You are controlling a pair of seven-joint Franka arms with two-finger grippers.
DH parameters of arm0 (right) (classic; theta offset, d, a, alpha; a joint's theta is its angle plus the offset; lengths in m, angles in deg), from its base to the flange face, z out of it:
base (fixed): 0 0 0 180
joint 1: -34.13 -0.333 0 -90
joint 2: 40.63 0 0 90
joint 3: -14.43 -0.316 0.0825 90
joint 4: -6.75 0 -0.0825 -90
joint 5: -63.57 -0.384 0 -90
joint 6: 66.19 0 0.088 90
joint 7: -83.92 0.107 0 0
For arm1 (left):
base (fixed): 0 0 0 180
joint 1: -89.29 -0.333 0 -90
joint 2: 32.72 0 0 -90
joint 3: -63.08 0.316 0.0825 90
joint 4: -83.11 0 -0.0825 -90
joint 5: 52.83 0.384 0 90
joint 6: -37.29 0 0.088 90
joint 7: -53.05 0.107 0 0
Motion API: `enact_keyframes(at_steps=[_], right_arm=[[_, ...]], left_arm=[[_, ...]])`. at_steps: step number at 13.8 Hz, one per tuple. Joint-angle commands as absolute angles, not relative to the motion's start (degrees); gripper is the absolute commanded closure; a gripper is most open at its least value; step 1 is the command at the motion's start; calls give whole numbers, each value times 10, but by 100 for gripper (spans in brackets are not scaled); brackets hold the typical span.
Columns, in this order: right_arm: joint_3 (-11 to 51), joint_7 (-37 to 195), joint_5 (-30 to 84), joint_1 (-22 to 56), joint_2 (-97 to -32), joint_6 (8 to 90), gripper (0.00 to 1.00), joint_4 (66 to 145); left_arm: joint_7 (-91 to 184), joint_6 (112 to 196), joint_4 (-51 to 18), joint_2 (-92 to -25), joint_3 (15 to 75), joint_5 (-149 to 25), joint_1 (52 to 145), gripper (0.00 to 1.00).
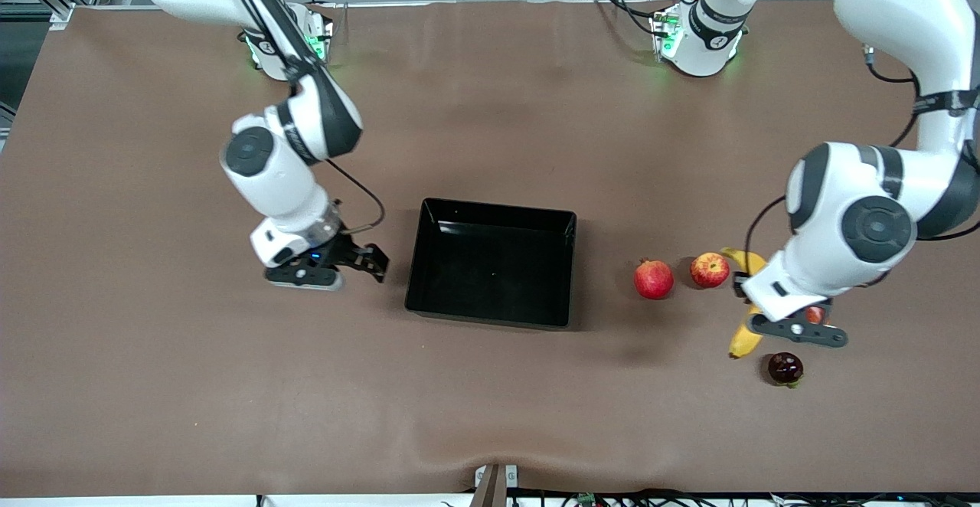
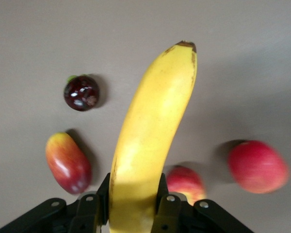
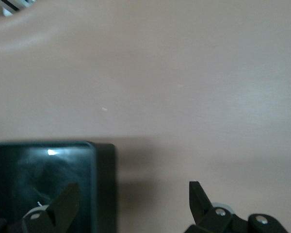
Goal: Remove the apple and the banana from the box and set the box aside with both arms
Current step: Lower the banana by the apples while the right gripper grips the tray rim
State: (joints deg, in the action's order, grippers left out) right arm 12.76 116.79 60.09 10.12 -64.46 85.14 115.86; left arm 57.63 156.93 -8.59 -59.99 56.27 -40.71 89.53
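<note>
The long yellow banana (image 1: 745, 340) (image 2: 155, 136) lies lengthwise between the jaws of my left gripper (image 1: 756, 309) (image 2: 134, 204), which is shut on it near its middle. The red apple with yellow streaks (image 1: 710, 269) (image 2: 188, 182) sits on the table just beside the banana. The black box (image 1: 429, 262) (image 3: 103, 179) stands mid-table and holds nothing. My right gripper (image 1: 366, 260) (image 3: 131, 201) is open by the box's wall toward the right arm's end. In the right wrist view that wall shows between its two fingers.
A plain red pomegranate (image 1: 653, 278) (image 2: 258, 166) sits between the apple and the box. A red-orange mango (image 1: 815, 313) (image 2: 68, 162) lies partly under the left hand. A small dark round fruit (image 1: 785, 367) (image 2: 81, 92) is nearer the front camera.
</note>
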Motion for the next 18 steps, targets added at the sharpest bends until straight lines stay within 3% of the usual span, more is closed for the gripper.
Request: enact_keyframes(at_steps=[1, 8, 9, 10, 11, 17, 18], right_arm=[[133, 1207, 600, 58, -706, 943, 0, 1147], [135, 1207, 603, 27, -743, 968, 0, 1153], [135, 1207, 603, 21, -744, 975, 7, 1161], [135, 1207, 603, 18, -744, 982, 69, 1170], [135, 1206, 603, 14, -740, 982, 100, 1174], [135, 1196, 604, 13, -715, 938, 100, 1178], [136, 1195, 604, 14, -703, 922, 100, 1177]], left_arm=[[623, 1630, -148, -594, 552, -412, 870, 100], [734, 1744, -191, -648, 553, -409, 838, 100], [754, 1760, -193, -655, 553, -408, 829, 100], [775, 1769, -189, -665, 553, -409, 825, 100], [778, 1779, -188, -672, 553, -409, 820, 100], [778, 1846, -182, -718, 553, -411, 821, 100], [777, 1846, -182, -718, 553, -411, 822, 79]])
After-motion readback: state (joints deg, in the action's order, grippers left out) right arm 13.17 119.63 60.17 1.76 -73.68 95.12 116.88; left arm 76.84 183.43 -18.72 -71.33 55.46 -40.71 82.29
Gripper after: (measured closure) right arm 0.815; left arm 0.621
